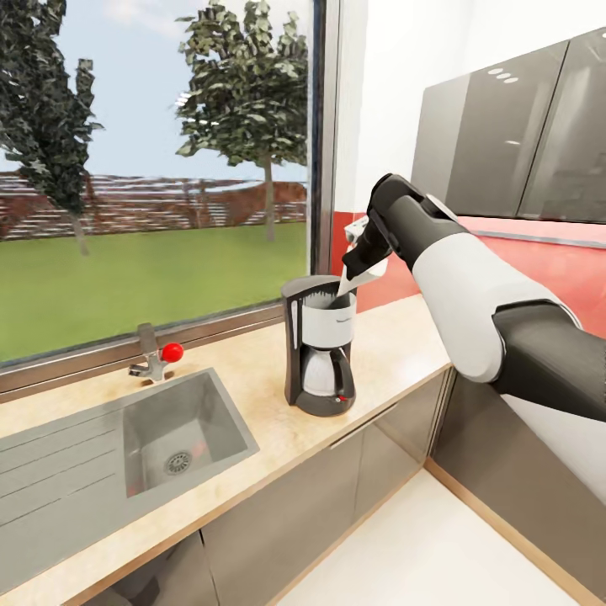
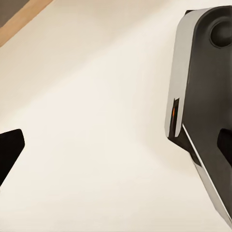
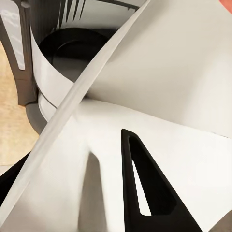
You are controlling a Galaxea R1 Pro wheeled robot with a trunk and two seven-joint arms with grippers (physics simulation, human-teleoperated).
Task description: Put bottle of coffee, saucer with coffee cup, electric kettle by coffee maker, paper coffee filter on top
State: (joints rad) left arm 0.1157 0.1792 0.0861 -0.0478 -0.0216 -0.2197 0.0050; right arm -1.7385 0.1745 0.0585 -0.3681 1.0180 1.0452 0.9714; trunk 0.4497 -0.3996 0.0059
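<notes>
Right gripper (image 3: 72, 193) has its jaws closed on the paper coffee filter (image 3: 159, 92), black fingers (image 3: 145, 193) pinching the white sheet, held just above the open top of the coffee maker (image 1: 321, 345). Coffee maker stands upright on the counter (image 1: 252, 396) under the window, near the steel sink (image 1: 181, 433). Left gripper (image 2: 9, 154) hangs over pale floor (image 2: 96, 121); its jaws are open and empty.

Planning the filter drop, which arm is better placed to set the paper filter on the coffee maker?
Right. The right gripper holds the paper coffee filter directly over the coffee maker. The left wrist view looks down at pale floor, away from the counter.
</notes>
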